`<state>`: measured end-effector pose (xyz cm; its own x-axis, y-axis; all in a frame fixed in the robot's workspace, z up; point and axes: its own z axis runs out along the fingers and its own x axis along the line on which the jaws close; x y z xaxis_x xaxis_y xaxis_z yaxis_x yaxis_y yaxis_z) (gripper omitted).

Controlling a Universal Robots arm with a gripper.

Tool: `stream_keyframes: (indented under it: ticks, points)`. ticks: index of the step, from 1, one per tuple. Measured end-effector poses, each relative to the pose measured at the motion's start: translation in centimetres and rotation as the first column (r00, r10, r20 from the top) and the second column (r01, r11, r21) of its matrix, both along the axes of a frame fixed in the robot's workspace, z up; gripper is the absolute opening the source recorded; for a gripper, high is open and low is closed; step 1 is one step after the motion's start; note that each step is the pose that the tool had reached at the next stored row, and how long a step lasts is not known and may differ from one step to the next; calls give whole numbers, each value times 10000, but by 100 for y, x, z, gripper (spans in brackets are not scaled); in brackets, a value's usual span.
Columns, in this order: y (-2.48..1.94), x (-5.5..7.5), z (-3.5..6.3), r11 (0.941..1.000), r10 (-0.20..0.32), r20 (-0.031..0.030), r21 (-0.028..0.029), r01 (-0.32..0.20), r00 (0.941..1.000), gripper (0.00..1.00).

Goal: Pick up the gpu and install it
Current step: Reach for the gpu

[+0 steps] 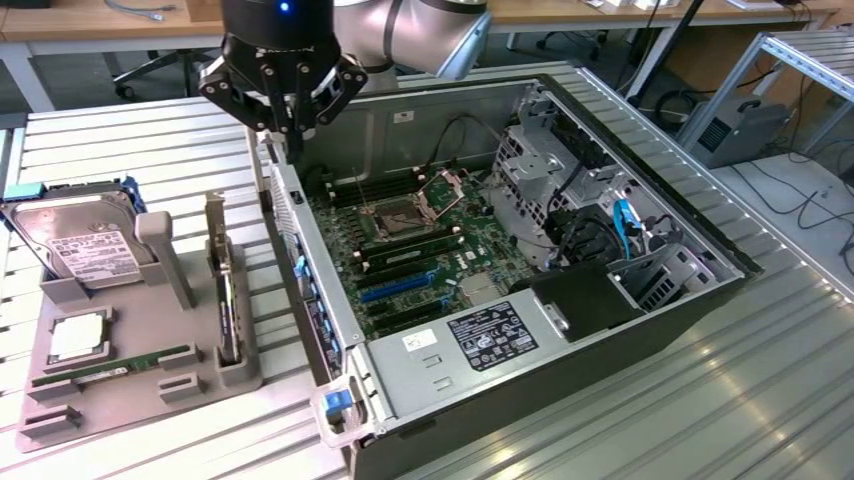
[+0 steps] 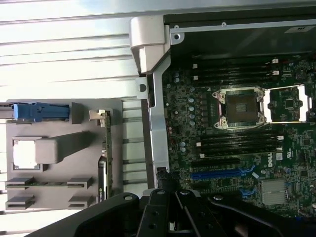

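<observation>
We see the gripper (image 1: pixel 284 128) in the upper left of the exterior frame. It hangs above the rear edge of the open computer case (image 1: pixel 641 330), and its black fingers are clenched together. In the wrist view the gripper (image 2: pixel 168 200) sits over that same metal edge, between the tray and the motherboard.

The gpu (image 1: pixel 228 305) is not in its grasp. It stands on edge in a slot of the grey tray (image 1: pixel 134 405), in the lower left of the exterior frame, just beside the case wall and well apart from the gripper. Its silver bracket points toward the far end of the tray. In the wrist view we see the gpu (image 2: pixel 105 153) edge-on as a thin green strip along the tray's side nearest the case.

On the same tray, a hard drive (image 1: pixel 83 248) with a white label leans at the far end. A narrow memory stick (image 1: pixel 114 368) stands on edge near the front.

Inside the case, the motherboard (image 1: pixel 427 250) shows an open processor socket (image 1: pixel 400 217) and blue expansion slots (image 1: pixel 394 290) toward the front.
</observation>
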<state>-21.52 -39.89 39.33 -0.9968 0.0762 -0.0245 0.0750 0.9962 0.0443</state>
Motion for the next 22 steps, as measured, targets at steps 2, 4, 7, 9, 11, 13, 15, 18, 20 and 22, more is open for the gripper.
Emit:
stream_keyframes:
  ticks: [2, 4, 7, 9, 11, 13, 15, 18, 20, 22]
  points:
    - [0, -10, -1, 10000, -1, 1, 1, 1, 10000, 11]
    - [0, -20, 0, 10000, 0, 1, 1, 0, 10000, 11]
    - [0, -34, 0, 10000, -1, 0, 0, 1, 10000, 11]
    - [0, -40, 0, 10000, 0, 1, 0, 0, 10000, 11]
    - [0, -46, 0, 10000, 0, 1, 0, 0, 10000, 11]
    - [0, -52, -1, 10000, -1, 1, 1, 1, 10000, 11]
    - [0, -57, 0, 10000, -1, 1, 0, 1, 10000, 11]
    - [0, -67, 0, 10000, -1, 1, 1, 1, 10000, 11]
    - [0, -74, 0, 10000, -1, 1, 0, 1, 10000, 11]
    - [0, -81, 0, 10000, -1, 1, 1, 1, 10000, 11]
